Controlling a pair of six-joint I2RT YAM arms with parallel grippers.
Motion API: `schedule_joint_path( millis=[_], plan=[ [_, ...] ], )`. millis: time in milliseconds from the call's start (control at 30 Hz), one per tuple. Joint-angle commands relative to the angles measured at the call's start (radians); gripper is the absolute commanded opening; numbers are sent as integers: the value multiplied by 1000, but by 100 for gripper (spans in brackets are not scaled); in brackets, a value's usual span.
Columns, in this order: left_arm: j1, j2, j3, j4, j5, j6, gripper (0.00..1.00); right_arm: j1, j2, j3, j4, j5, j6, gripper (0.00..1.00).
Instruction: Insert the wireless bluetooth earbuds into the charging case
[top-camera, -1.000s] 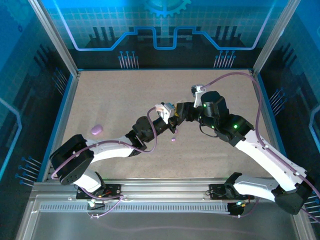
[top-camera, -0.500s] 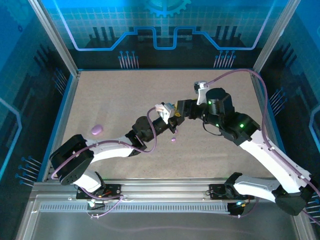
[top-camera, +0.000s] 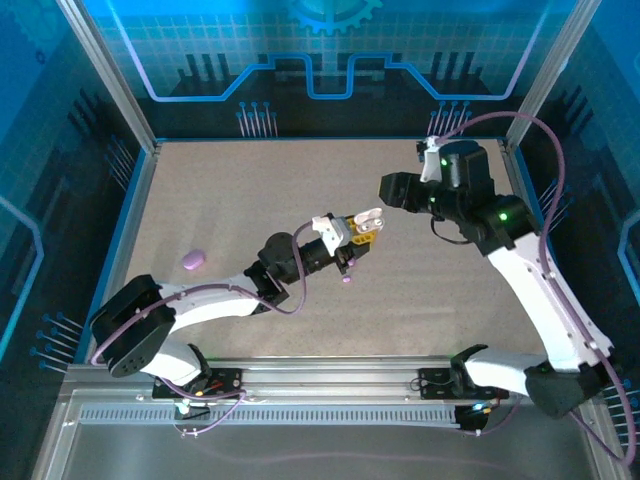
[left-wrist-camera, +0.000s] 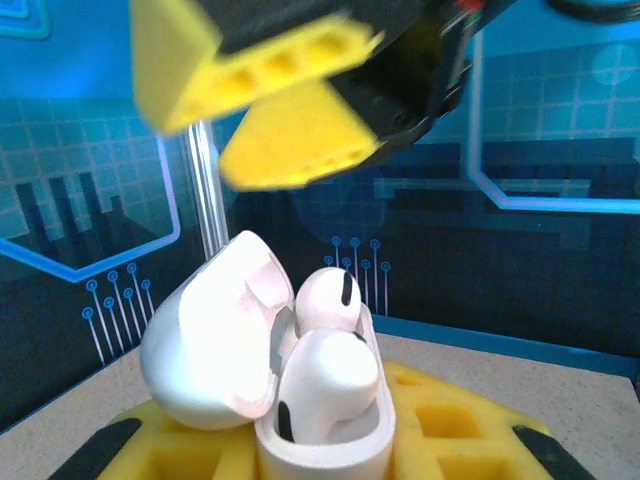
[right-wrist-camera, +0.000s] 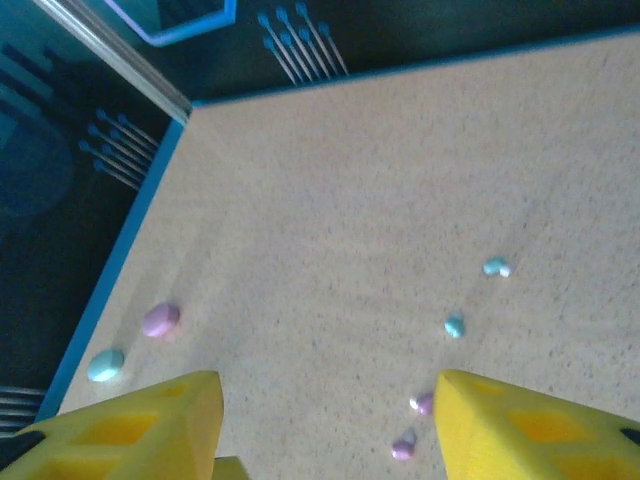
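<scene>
We see our right claw (right-wrist-camera: 325, 420) spread and drawn away from the open charging case (left-wrist-camera: 300, 420), which our left claw (top-camera: 360, 232) pinches, both white earbuds (left-wrist-camera: 330, 370) seated inside: that pair looks done.

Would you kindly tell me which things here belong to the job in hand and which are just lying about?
Job in hand: white charging case, held open in the left claw; two white earbuds sitting in it.
Lying about: purple case; teal case; two teal buds; two purple buds.
</scene>
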Motion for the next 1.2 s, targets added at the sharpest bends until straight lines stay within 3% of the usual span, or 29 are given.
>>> schedule_joint_path(
  millis=[0, 300, 1167],
  plan=[
    [8, -44, -3, -26, 60, 49, 23, -14, 57, 56, -143, -112, -53, 61],
    [10, -63, -1, -53, 63, 64, 24, -15, 130, 99, -222, -174, -109, 60],
    [20, -50, 8, -49, 15, 34, 23, -26, 66, 55, -231, -171, -132, 57]
  ],
)
